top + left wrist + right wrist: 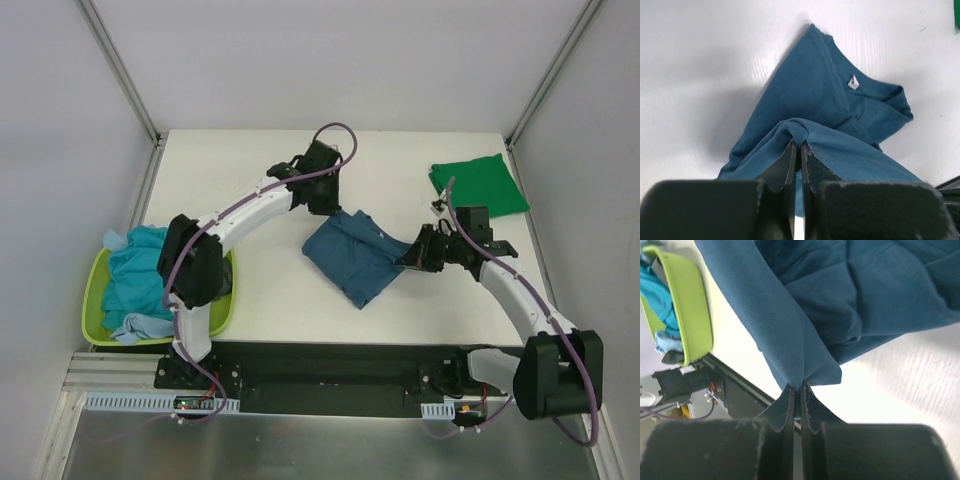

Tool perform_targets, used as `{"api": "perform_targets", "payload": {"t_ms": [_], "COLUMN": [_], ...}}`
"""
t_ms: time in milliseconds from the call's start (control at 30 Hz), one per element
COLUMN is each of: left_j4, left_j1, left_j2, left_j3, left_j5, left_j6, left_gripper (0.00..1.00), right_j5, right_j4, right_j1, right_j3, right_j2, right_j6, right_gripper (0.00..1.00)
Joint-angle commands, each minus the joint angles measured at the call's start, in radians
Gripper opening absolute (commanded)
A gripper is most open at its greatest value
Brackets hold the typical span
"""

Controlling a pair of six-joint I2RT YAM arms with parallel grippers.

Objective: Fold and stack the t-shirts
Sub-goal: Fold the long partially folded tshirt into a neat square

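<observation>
My left gripper (801,145) is clamped on a bunched fold of the dark teal-blue t-shirt (352,255), and my right gripper (796,387) pinches another edge of it. The shirt sags between both grips onto the middle of the table (250,160). The cloth looks light, soft and limp, so I judge hems and corners the best holds, taken thinly pinched.

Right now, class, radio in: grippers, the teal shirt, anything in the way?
Left gripper shut on teal t-shirt, far edge. Right gripper shut on its right edge. Shirt bunched mid-table. Nothing blocking; green t-shirt folded far right.
</observation>
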Motion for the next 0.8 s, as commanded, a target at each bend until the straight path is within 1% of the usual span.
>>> {"api": "perform_targets", "payload": {"t_ms": [0,67,133,167,233,267,300,333,367,400,433,467,500,533,567,600,633,667,767], "left_j4": [0.002,0.002,0.011,0.022,0.025,0.026,0.029,0.028,0.029,0.029,0.029,0.029,0.028,0.029,0.029,0.031,0.031,0.031,0.04], "left_j1": [0.047,0.053,0.055,0.055,0.057,0.057,0.057,0.058,0.058,0.058,0.058,0.058,0.058,0.058,0.058,0.058,0.058,0.058,0.057], "left_j2": [0.13,0.196,0.261,0.293,0.367,0.394,0.419,0.434,0.441,0.436,0.426,0.404,0.383,0.343,0.309,0.274,0.234,0.191,0.075], "left_j3": [0.141,0.19,0.251,0.279,0.359,0.398,0.434,0.472,0.492,0.5,0.506,0.502,0.491,0.473,0.445,0.413,0.37,0.332,0.181], "left_j5": [0.027,0.063,0.102,0.109,0.129,0.145,0.155,0.168,0.185,0.191,0.191,0.183,0.177,0.171,0.162,0.151,0.134,0.123,0.135], "left_j6": [0.073,0.085,0.092,0.093,0.093,0.098,0.104,0.113,0.125,0.136,0.144,0.15,0.156,0.164,0.173,0.177,0.183,0.19,0.182], "left_gripper": [0.0,0.0,0.01,0.03,0.07,0.12,0.22,0.36,0.44,0.56,0.67,0.76,0.85,0.94,0.99,0.99,0.99,0.99,0.99], "right_j5": [-0.005,0.023,0.061,0.086,0.161,0.181,0.201,0.216,0.231,0.266,0.296,0.334,0.383,0.418,0.461,0.484,0.488,0.468,0.355], "right_j4": [0.07,0.095,0.139,0.17,0.228,0.242,0.242,0.237,0.231,0.21,0.192,0.172,0.15,0.123,0.09,0.069,0.055,0.049,0.102], "right_j1": [-0.06,-0.083,-0.103,-0.109,-0.119,-0.12,-0.12,-0.122,-0.122,-0.122,-0.12,-0.12,-0.117,-0.114,-0.109,-0.103,-0.096,-0.088,-0.036], "right_j3": [0.004,0.015,0.018,0.019,0.038,0.055,0.078,0.101,0.117,0.133,0.145,0.15,0.151,0.154,0.156,0.156,0.148,0.141,0.098], "right_j2": [0.097,0.149,0.192,0.213,0.264,0.284,0.301,0.312,0.31,0.3,0.281,0.249,0.22,0.183,0.151,0.113,0.076,0.048,-0.016], "right_j6": [0.005,-0.001,0.003,0.011,0.031,0.023,0.017,0.008,0.003,0.008,0.006,0.005,0.005,0.0,-0.004,-0.015,-0.027,-0.029,-0.011], "right_gripper": [0.02,0.03,0.07,0.12,0.13,0.15,0.21,0.25,0.25,0.28,0.33,0.42,0.47,0.5,0.57,0.66,0.9,0.96,0.96]}}
